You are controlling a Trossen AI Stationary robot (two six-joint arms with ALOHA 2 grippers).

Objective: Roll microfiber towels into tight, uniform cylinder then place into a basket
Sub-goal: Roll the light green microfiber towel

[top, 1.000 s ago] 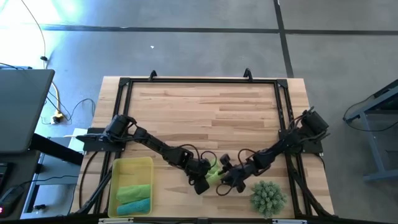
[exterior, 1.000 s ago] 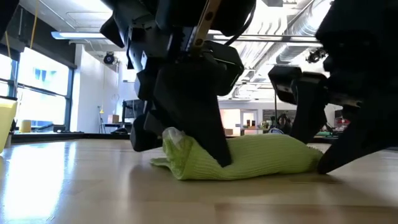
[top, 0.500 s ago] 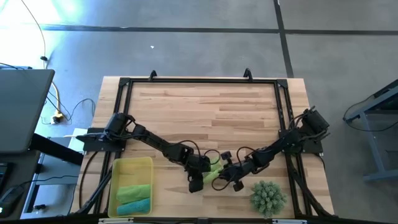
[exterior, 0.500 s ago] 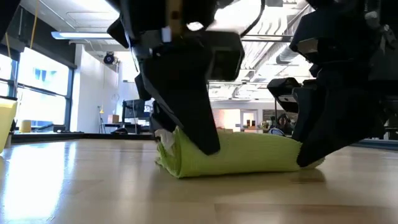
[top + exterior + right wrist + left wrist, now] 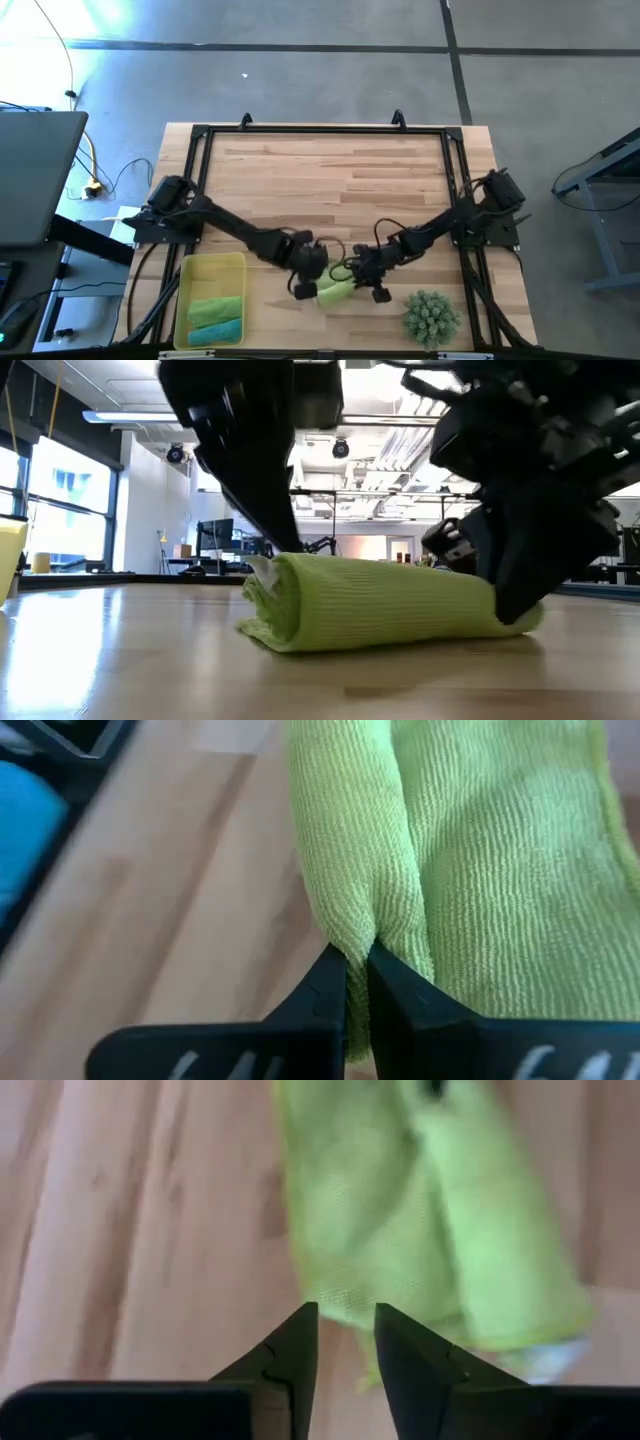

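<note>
From above, two rolled towels [image 5: 214,318] already lie in the yellow basket [image 5: 210,265]; a third green towel [image 5: 335,291] sits rolled on the table.

At table level, it looks a fairly tight cylinder.

The left gripper [image 5: 343,1342] is slightly parted, just above it.

The right gripper [image 5: 356,976] pinches a fold.

Both arms reach inward, left gripper [image 5: 306,288] jaws slightly apart, right gripper [image 5: 368,284] jaws pinched.

Rolled towel [image 5: 335,291] lime green, fine ribbed weave. Basket [image 5: 207,266] translucent yellow; inside it one lime towel [image 5: 215,308], one teal-blue towel [image 5: 218,331]. Table [image 5: 330,180] light wood strips. Spiky plant [image 5: 432,316] grey-green. Grippers black.
</note>
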